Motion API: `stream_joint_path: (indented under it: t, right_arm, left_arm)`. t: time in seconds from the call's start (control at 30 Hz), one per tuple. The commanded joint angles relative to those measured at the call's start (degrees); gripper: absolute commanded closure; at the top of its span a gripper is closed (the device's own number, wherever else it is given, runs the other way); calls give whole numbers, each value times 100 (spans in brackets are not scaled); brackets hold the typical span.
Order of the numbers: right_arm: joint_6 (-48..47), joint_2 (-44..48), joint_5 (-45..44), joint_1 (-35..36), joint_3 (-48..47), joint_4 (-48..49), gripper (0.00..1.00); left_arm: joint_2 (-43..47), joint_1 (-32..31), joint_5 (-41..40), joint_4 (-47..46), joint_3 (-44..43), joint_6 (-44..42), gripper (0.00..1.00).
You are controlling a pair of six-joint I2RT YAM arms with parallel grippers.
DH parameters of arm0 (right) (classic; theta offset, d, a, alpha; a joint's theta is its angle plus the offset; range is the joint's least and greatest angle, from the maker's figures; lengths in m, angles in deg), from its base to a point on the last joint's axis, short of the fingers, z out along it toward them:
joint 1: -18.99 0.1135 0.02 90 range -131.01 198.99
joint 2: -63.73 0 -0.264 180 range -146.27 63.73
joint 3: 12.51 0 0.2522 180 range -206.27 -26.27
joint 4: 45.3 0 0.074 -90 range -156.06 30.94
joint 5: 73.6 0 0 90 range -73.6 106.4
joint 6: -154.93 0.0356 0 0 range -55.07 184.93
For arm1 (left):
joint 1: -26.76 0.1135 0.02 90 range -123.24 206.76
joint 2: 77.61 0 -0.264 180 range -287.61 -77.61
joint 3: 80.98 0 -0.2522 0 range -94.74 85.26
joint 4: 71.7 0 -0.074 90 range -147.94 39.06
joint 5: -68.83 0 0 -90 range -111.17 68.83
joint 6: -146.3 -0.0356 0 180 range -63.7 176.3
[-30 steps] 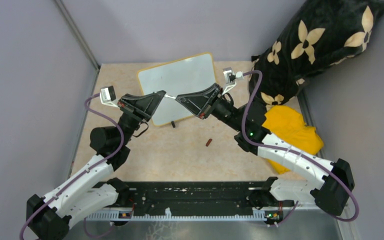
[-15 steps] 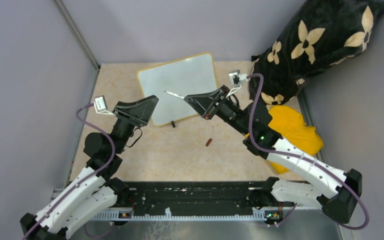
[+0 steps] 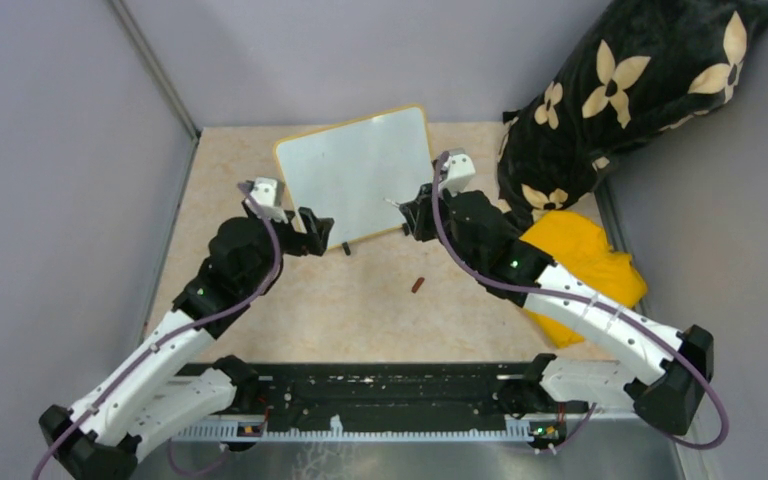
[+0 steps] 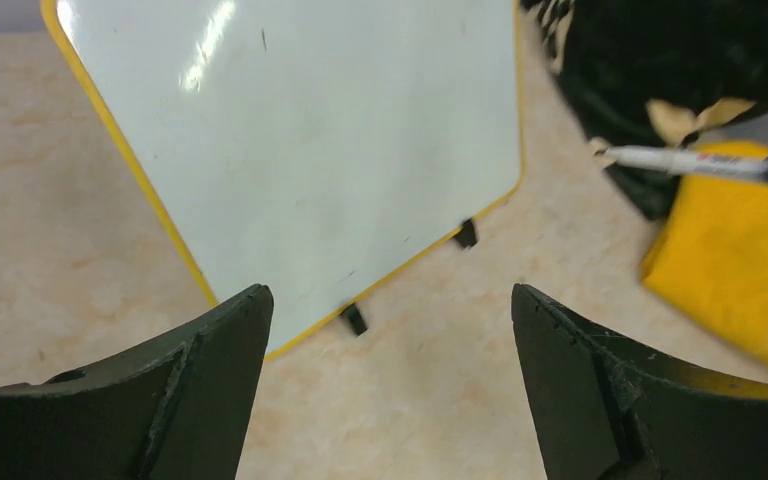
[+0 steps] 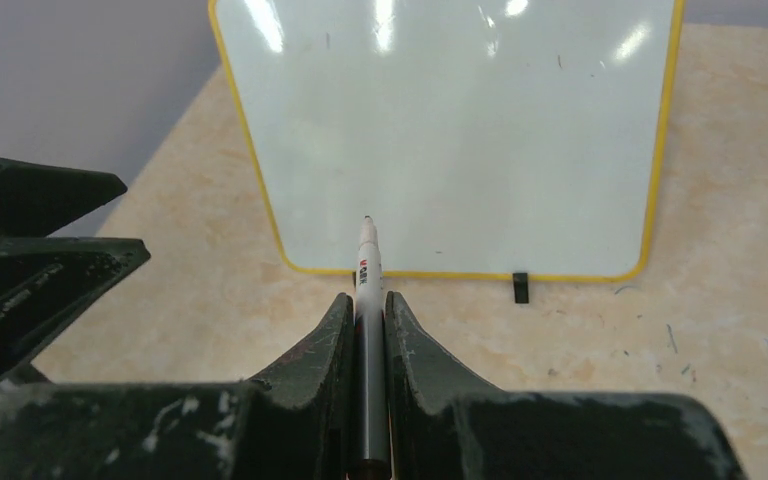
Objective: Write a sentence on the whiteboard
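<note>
Beige marbled tabletop (image 3: pixel 360 310), grey walls. Whiteboard (image 3: pixel 355 175) sits at far centre, skewed, face white with a few tiny specks. Right gripper (image 5: pixel 367 310) pinches a white marker (image 5: pixel 366 262), tip over the board's near edge. Left gripper (image 4: pixel 390 310) spread wide, nothing in it, just by the board's near-left corner. Black floral cushion (image 3: pixel 640 90) and yellow cloth (image 3: pixel 585 260) at right. Small reddish-brown piece (image 3: pixel 418 285) on table.

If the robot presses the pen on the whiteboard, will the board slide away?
Maybe a little. The whiteboard stands propped up on the smooth table and the open left gripper is not holding it, so it may skid. It looks thin and light, yet stiff enough not to bend. Its small black feet might grip a bit.
</note>
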State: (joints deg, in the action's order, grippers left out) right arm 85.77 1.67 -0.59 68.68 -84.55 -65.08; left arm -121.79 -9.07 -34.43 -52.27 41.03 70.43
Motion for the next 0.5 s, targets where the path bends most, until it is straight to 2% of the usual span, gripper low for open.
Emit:
stream_joint_path:
  t: [0.0,0.13,0.27,0.47]
  right_arm:
    - [-303,-247,-472,-23,-525,-295,100]
    - [-309,-460,-660,17,-606,-411,100]
    - [-201,-470,-1009,90,-252,50,100]
    - [-262,-974,-1078,102,-380,226,100]
  left_arm:
    - [-402,29,-41,535,-152,-776,6]
    - [-542,25,123,174,134,-783,6]
    - [-356,26,46,-463,670,-854,6]
    - [-60,24,-311,-469,896,-830,6]
